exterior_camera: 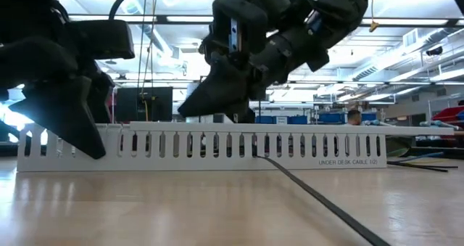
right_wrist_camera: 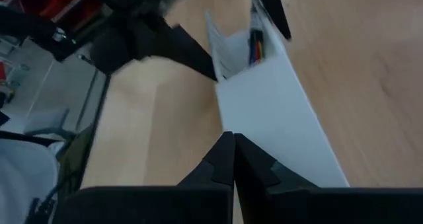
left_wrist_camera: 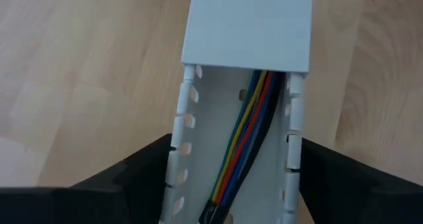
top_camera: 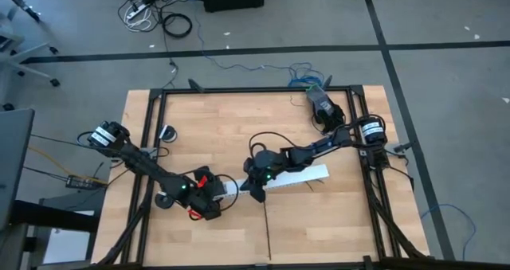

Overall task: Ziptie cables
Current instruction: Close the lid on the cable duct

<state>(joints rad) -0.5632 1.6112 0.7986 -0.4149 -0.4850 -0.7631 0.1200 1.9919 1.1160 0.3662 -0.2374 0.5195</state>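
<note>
A white slotted channel (top_camera: 299,177) lies on the wooden table, with a lid (left_wrist_camera: 248,26) over most of it. The cables (left_wrist_camera: 248,138) are coloured wires that run inside its uncovered end. My left gripper (left_wrist_camera: 234,145) straddles that end. My right gripper (right_wrist_camera: 232,141) is shut and hovers over the lid near the middle of the channel (exterior_camera: 217,144). A thin black strip, the ziptie (exterior_camera: 312,195), lies flat on the table. It runs from the channel's near side toward the table's near edge (top_camera: 268,226). My left gripper has the channel's uncovered end between its two fingers, one fingertip (left_wrist_camera: 158,164) against each slotted side wall (left_wrist_camera: 180,141). The fingers slant down from the table's left and lie along the channel, which rests flat on the table. My right gripper's shut fingertips are close over the lid (right_wrist_camera: 271,112); I cannot tell whether they touch it.
A black metal frame (top_camera: 151,142) rings the tabletop. A dark device (top_camera: 323,103) sits at the far right, and a thick black cord (top_camera: 267,141) loops behind the right gripper. A small round object (top_camera: 167,132) lies at the far left. Bare wood shows near the front edge.
</note>
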